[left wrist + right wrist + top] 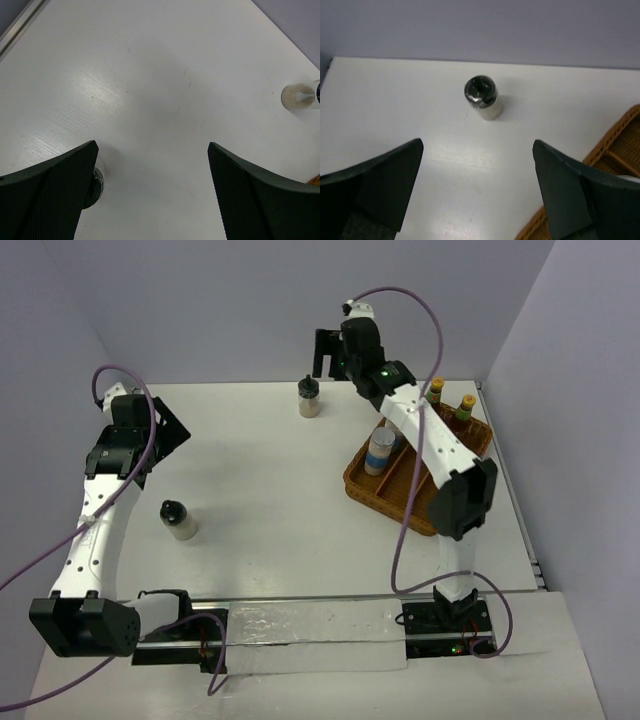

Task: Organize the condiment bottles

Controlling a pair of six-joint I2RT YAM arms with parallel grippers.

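Note:
A squat pale bottle with a black cap point(309, 398) stands at the back of the table; it also shows in the right wrist view point(482, 96) ahead of my open, empty right gripper point(477, 145). That gripper point(326, 350) hangs high, just right of this bottle. A second black-capped bottle point(178, 520) stands at the left, half hidden behind my left finger point(92, 181). My left gripper point(152, 150) is open and empty, held above the table point(168, 428). In the wicker basket point(420, 502) stand a white blue-banded bottle point(380, 450) and two yellow-capped bottles point(436, 390) point(466, 406).
The basket sits at the back right, with its edge in the right wrist view point(615, 150). The far black-capped bottle shows small in the left wrist view point(299, 96). Walls close the back and both sides of the table.

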